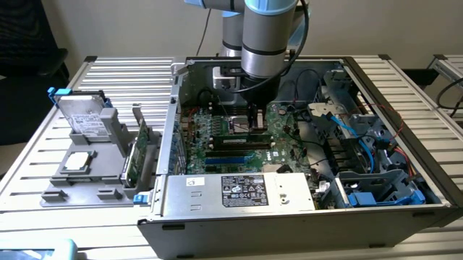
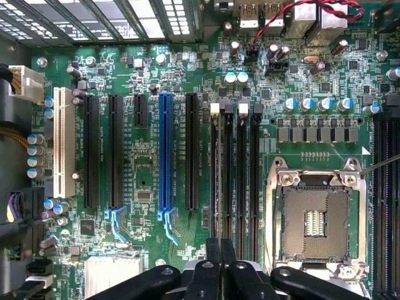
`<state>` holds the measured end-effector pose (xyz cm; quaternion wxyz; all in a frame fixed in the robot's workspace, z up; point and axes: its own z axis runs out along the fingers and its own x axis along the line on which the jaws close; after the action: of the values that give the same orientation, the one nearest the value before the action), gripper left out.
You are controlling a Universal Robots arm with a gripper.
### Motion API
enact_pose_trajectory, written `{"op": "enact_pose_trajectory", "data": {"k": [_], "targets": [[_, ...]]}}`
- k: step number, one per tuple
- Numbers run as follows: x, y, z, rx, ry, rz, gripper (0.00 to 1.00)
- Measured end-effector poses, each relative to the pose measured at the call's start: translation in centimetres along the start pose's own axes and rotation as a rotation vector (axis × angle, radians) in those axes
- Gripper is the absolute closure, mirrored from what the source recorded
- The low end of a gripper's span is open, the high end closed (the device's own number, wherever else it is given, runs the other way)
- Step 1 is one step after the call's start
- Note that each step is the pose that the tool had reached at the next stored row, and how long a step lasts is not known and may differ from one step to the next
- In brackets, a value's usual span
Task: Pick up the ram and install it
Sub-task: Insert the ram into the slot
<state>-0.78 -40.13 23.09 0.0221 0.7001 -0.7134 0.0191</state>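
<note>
Ram standing on edge in the memory slots beside the processor socket, inside the computer case; end effector above that row, fingers together. Risk: an off-centre push could seat one end only, leaving a latch open

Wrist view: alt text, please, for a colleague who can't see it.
The gripper, its black fingers shut, hangs over one end of four black memory slots on a green motherboard, seen straight down. An empty processor socket sits beside the slots, a blue expansion slot on their other side.
</note>
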Motion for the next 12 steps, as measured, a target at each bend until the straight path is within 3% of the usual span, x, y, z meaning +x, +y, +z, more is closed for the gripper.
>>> {"op": "enact_pose_trajectory", "data": {"k": [12], "targets": [[-0.01,0.00,0.12,0.0001,0.0014,0.000,0.88]]}}
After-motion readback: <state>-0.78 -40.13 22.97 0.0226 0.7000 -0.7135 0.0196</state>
